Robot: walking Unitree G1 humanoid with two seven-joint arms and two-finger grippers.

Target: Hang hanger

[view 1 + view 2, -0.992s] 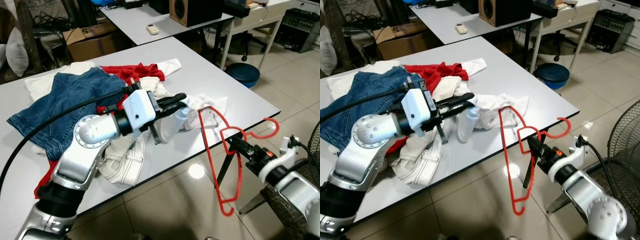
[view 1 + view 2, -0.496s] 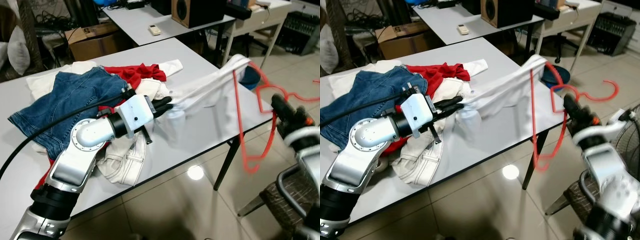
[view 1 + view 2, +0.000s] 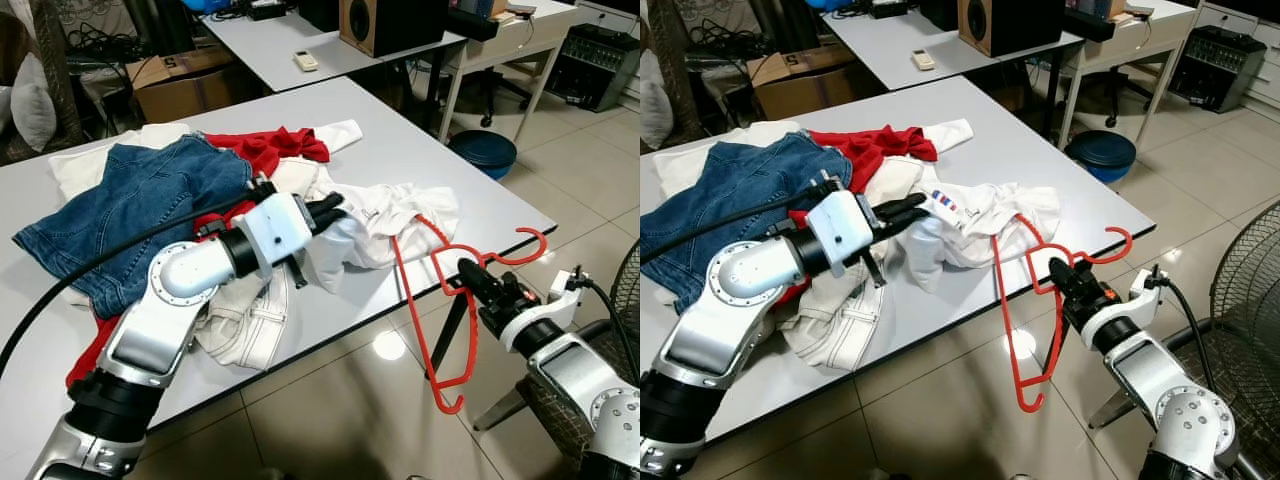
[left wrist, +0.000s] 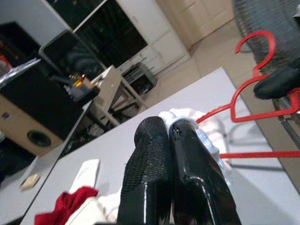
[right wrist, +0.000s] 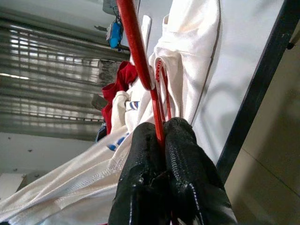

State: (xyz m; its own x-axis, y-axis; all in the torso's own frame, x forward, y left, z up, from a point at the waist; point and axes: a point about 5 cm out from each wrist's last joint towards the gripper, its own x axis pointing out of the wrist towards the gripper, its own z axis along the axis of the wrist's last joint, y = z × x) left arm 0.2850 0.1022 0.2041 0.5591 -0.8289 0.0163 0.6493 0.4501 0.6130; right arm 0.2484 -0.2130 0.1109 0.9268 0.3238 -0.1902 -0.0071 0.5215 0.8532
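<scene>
Right gripper (image 3: 468, 272) clamps red hanger (image 3: 437, 318) (left gripper (image 3: 333, 208) pinches white shirt (image 3: 385, 215)).

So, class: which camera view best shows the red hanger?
The left eye view: the red hanger shows complete but for one end inside the white shirt, pinched by the right gripper. The right eye view matches it. The left wrist view catches its hook and one arm; the right wrist view, a wire stretch between the fingers.

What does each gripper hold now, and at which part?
The right gripper holds the red hanger near the base of its hook. The left gripper pinches a fold of the white shirt.
</scene>
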